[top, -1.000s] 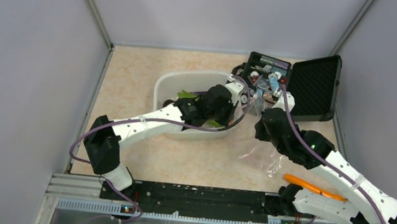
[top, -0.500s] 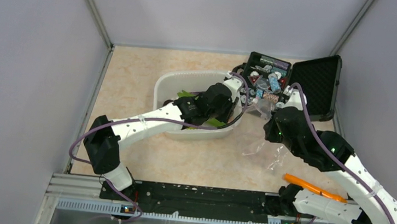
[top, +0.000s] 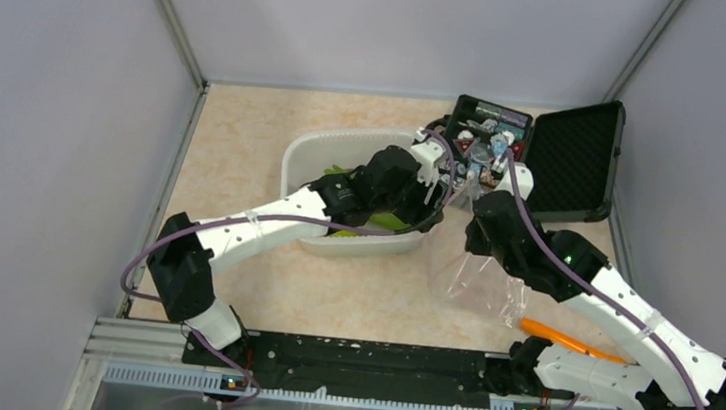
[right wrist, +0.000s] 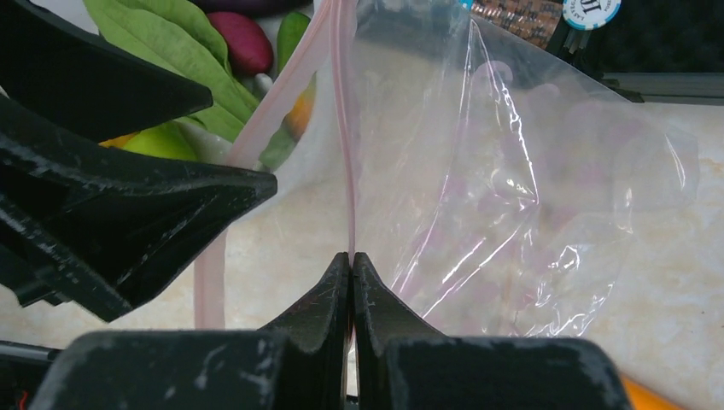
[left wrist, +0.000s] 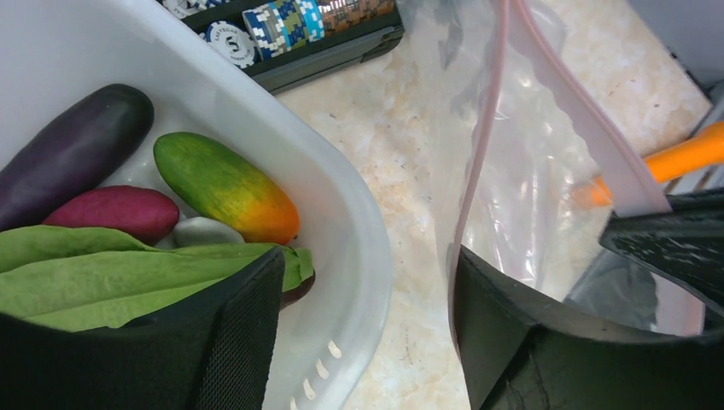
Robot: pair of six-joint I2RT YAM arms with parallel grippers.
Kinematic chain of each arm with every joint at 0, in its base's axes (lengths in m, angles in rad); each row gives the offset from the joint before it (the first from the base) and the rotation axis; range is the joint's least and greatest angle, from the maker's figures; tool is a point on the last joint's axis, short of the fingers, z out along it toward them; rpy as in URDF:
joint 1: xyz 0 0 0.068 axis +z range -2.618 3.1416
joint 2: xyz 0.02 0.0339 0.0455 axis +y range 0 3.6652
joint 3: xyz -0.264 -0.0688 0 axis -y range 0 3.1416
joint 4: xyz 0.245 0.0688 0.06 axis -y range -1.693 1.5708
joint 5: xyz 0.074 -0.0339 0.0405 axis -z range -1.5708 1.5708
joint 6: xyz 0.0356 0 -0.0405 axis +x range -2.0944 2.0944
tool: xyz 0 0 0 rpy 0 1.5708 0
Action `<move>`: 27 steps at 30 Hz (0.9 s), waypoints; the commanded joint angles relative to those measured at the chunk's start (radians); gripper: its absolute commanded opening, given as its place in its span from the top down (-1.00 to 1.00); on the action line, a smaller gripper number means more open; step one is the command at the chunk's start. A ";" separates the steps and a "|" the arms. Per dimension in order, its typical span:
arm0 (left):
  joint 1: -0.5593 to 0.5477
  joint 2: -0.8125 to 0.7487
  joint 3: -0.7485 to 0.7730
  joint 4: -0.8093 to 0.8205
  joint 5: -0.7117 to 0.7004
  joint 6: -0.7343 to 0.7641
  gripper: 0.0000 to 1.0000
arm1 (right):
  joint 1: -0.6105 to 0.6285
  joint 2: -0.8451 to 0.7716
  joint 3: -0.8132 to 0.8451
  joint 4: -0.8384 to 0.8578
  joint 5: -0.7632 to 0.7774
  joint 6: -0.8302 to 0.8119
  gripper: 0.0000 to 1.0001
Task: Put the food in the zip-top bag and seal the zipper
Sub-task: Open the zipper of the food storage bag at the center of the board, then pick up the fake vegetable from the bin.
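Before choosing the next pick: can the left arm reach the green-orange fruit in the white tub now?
Probably yes. The open left gripper hangs at the tub rim, and the fruit lies uncovered beside the leafy green piece.

Left arm [top: 257, 225] & right arm [top: 630, 316]: white shells, black joint housings; purple cable [top: 137, 269] runs along each; small green LED [top: 571, 258] on right arm; left claw [left wrist: 365, 256] & right claw [right wrist: 351, 256] matte black, tapered.
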 commanded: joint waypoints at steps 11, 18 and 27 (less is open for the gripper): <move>0.055 -0.208 -0.153 0.102 0.200 0.022 -0.97 | -0.008 0.022 -0.011 0.088 0.036 0.001 1.00; 0.219 -0.327 -0.292 0.211 0.191 -0.066 -0.98 | -0.009 0.028 -0.017 0.105 0.022 -0.005 1.00; 0.495 -0.112 -0.199 0.105 0.178 -0.198 -0.97 | -0.009 0.034 -0.027 0.120 0.015 -0.008 1.00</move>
